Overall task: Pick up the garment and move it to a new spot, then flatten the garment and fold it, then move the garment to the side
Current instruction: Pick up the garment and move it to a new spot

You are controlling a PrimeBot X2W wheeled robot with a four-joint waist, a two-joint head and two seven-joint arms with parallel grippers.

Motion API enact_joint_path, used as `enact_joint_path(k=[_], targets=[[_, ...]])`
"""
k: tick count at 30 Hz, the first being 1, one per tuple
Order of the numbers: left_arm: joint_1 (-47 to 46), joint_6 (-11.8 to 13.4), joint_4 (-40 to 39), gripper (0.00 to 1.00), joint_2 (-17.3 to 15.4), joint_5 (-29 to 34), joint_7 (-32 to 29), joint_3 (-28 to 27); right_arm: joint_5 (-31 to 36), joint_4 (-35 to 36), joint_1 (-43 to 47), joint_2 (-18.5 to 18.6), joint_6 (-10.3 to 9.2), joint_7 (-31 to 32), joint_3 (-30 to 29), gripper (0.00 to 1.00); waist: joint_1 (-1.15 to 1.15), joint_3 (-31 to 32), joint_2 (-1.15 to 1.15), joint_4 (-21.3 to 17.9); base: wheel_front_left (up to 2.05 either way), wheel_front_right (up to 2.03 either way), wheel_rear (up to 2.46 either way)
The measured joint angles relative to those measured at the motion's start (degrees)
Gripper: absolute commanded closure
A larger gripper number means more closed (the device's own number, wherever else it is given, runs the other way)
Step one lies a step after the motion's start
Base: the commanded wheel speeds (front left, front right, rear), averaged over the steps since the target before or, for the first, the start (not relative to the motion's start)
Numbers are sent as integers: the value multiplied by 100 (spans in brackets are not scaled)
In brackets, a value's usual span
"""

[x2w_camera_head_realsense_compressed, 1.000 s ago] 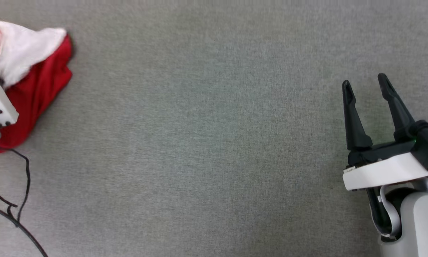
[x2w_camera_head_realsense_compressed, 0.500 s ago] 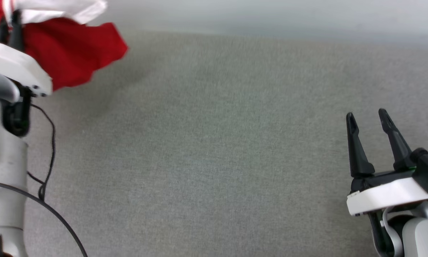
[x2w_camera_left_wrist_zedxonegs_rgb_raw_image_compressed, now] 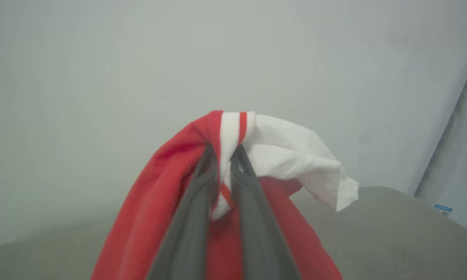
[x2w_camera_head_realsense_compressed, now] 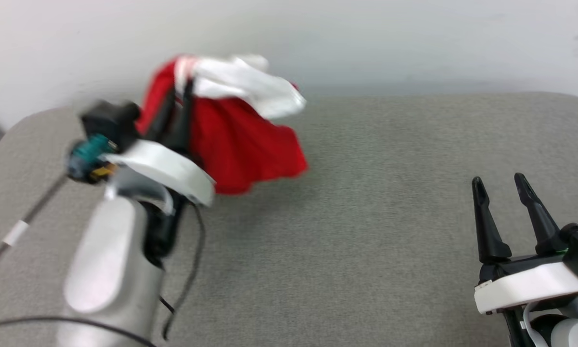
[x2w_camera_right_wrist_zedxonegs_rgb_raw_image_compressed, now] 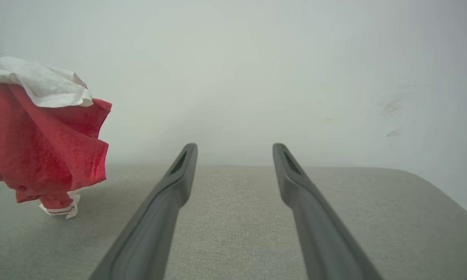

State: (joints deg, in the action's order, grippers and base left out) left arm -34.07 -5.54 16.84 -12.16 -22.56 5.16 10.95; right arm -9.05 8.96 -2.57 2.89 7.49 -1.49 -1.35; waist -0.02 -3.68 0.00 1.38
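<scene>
Garment (x2w_camera_head_realsense_compressed: 241, 144) hangs upper left of centre, pinched at its striped trim (x2w_camera_left_wrist_zedxonegs_rgb_raw_image_compressed: 233, 128) by my nearly closed left gripper (x2w_camera_left_wrist_zedxonegs_rgb_raw_image_compressed: 223, 153). My right gripper (x2w_camera_head_realsense_compressed: 500, 182), lower right, gapes empty. Thin hold: I judge a swing could slip it.

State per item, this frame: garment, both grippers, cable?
garment: bunched, lifted, hanging from the left gripper by its striped trim; lowest tip at or just above the table, cannot tell which.
left gripper: shut on garment, raised.
right gripper: open, empty, apart from garment.
cable: slack, hanging loose beside the left arm.
</scene>
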Motion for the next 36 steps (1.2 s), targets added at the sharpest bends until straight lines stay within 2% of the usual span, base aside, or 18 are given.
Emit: enact_joint_path(k=[5, 9, 16, 21, 22, 23, 24, 25, 30, 33, 36], targets=[[704, -60, -535, 100, 404, -98, -255, 639, -56, 80, 61, 1, 0, 10, -43, 0, 0, -43, 0, -255, 0, 0, 0], [1145, -118, -568, 100, 572, -89, -554, 1355, -76, 124, 42, 1, 0, 8, -43, 0, 1, -236, 0, -357, 0, 0, 0], [1543, -185, -166, 100, 649, -22, -864, 2618, -160, 110, -109, 1, 0, -99, -49, 0, 1, -683, 0, -476, 0, 0, 0], [1582, -186, 68, 100, 576, -126, -831, 3097, -163, 8, -175, 0, 0, -179, -32, 0, 2, -847, 0, -535, 0, 0, 0], [1572, -187, 74, 80, 567, -153, -808, 3165, -163, -3, -177, 1, 0, -188, -54, 0, 2, -848, 0, -528, 0, 0, 0], [1553, -187, 76, 68, 553, -208, -802, 3233, -162, -19, -181, 1, 0, -203, -74, 0, 2, -837, 0, -518, 0, 0, 0], [1534, -187, 66, 51, 543, -253, -753, 3268, -162, -29, -186, 1, 0, -204, -83, 0, 2, -819, 0, -506, 0, 0, 0], [1494, -187, 53, 0, 525, -252, -693, 3278, -158, -41, -197, 1, 0, -204, -91, 0, 2, -792, 0, -492, 0, 0, 0], [1374, -140, -222, 0, 486, -237, -264, 3170, -146, -78, -174, 1, 0, -179, -125, 0, 2, -566, 0, -422, 0, 0, 0], [1374, 29, -403, 0, 460, -233, -47, 3016, -127, -87, -92, 1, 0, -143, -126, 0, 2, -395, 0, -385, 0, 0, 0], [1408, 320, -566, 0, 392, -233, 229, 2736, -110, -80, 3, 0, 0, -74, -125, 0, 2, -211, 0, -361, 0, 0, 0]])
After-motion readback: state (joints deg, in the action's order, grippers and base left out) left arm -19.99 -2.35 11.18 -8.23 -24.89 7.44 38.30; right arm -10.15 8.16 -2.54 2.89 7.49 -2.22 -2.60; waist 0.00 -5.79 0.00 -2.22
